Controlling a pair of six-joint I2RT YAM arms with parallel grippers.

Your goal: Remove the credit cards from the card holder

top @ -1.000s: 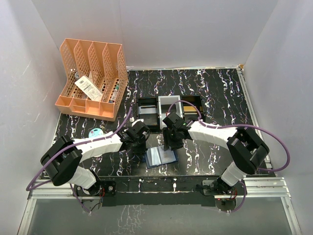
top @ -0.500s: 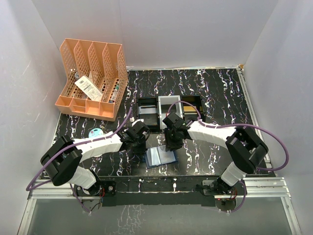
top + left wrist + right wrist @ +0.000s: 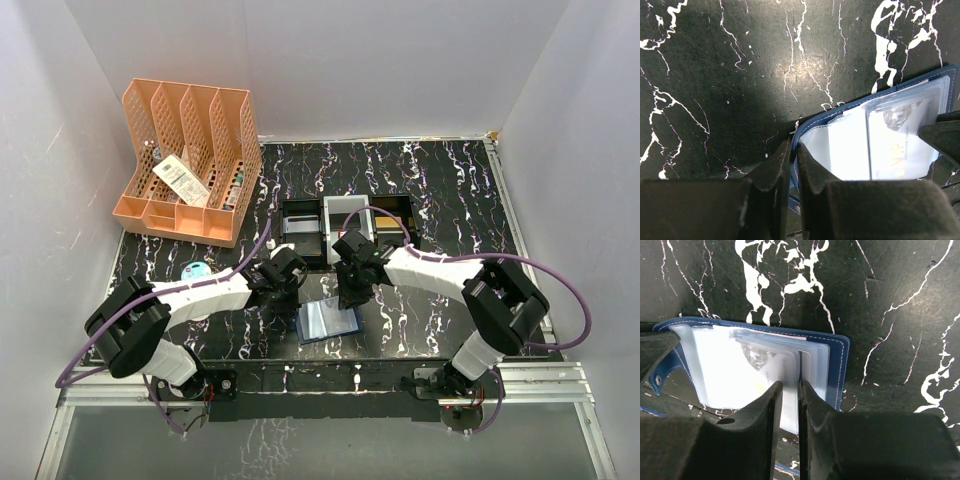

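Pinching the left-hand cover of the small navy-blue bifold card holder (image 3: 812, 125), the left gripper (image 3: 792, 152) has its black fingers set narrow, the stitched blue edge between them. The holder lies open near the middle of the near edge of the black, white-veined marble-look worktop (image 3: 440, 190), between the two arms, its clear plastic sleeves fanned out. At the opposite side the right gripper (image 3: 789, 390) stands narrow too, with the free edge of a pale sheet in the gap between its fingers (card or bare sleeve, I cannot tell, nor whether the pads truly press it). The thin pale credit cards (image 3: 765, 367) show through the sleeves, one with gold print. The step in hand looks like the first extraction: one arm anchoring, the other taking hold. The next move calls for a firm pinch on the card alone, then a straight pull out of its slot while the left hold resists. Catching the sleeve as well would likely drag the whole holder.
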